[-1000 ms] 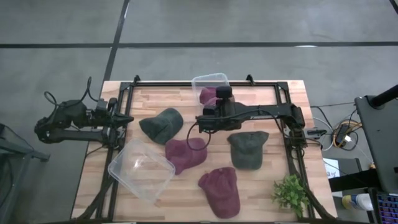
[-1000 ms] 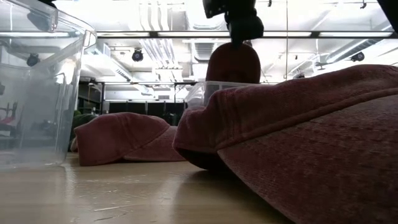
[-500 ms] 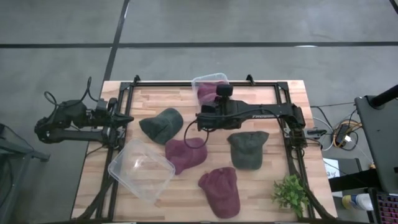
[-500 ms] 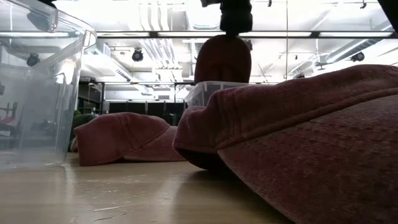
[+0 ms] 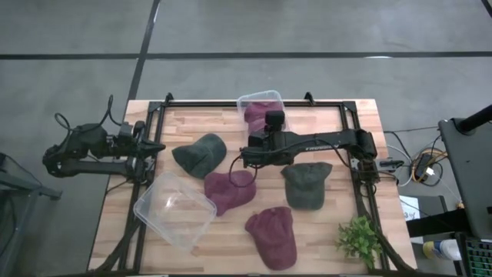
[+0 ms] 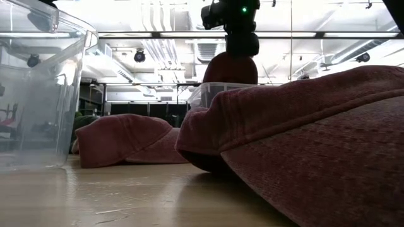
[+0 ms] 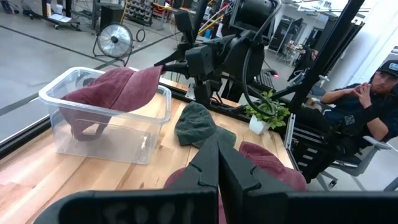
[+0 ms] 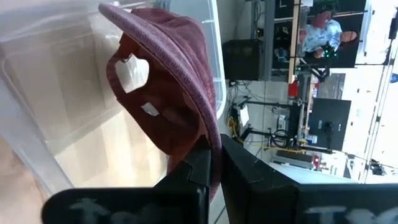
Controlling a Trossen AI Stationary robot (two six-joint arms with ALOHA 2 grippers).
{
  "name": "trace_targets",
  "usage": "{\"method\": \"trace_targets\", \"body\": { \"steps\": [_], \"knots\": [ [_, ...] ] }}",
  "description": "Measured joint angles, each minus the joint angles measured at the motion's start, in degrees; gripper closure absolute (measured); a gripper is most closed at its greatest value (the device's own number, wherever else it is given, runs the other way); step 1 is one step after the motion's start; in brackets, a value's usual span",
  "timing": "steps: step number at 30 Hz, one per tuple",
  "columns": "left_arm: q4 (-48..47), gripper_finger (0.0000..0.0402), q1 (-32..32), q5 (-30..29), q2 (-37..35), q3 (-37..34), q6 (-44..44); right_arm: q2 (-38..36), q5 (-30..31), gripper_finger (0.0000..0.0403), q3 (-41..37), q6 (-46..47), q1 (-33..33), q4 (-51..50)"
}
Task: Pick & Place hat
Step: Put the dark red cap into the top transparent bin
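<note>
Both arms are dark, nearly black, built of slender tubular links joined by bulkier rounded joints. The right arm [image 5: 323, 141] carries pale lettering along its long link and a black cable looping beneath it. A small green light glows on its wrist housing [image 6: 242, 9]. The left arm [image 5: 92, 150] trails thin black cables. Each gripper's fingers [image 7: 214, 165] are flat, matte black and tapered.

Overhead lighting is even and bright; shadows on the desk [image 5: 361, 123] are soft. In the low view, ceiling lights [image 6: 189, 12] blow out to glare, and the nearest maroon hat [image 6: 303, 139] is fairly sharp. Wrist views show bright, washed-out backgrounds.
</note>
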Motion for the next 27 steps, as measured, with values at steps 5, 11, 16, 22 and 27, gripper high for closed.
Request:
{"method": "trace_targets", "body": {
  "steps": [5, 11, 16, 22, 27],
  "knots": [
    [0.0, 0.0401, 0.0, 0.0, 0.0, 0.0, 0.0, 0.0, -0.3, 0.0354, -0.2, 0.1, -0.2, 0.9],
    [0.0, 0.0401, 0.0, 0.2, 0.0, 0.0, -0.1, 0.0, -0.8, 0.0307, -0.2, -1.2, -0.3, 1.0],
    [0.0, 0.0401, 0.0, 0.3, 0.0, 0.0, 0.0, 0.0, -0.8, 0.0275, -0.1, -1.6, -0.3, 1.0],
    [0.0, 0.0401, 0.0, 0.3, 0.0, 0.0, 0.0, 0.0, -1.0, 0.024, 0.5, -4.8, -0.3, 0.7],
    [0.0, 0.0401, 0.0, 0.3, 0.0, 0.0, 0.0, 0.0, -1.0, 0.0221, 2.3, -8.9, -0.3, 0.6]
  ]
}}
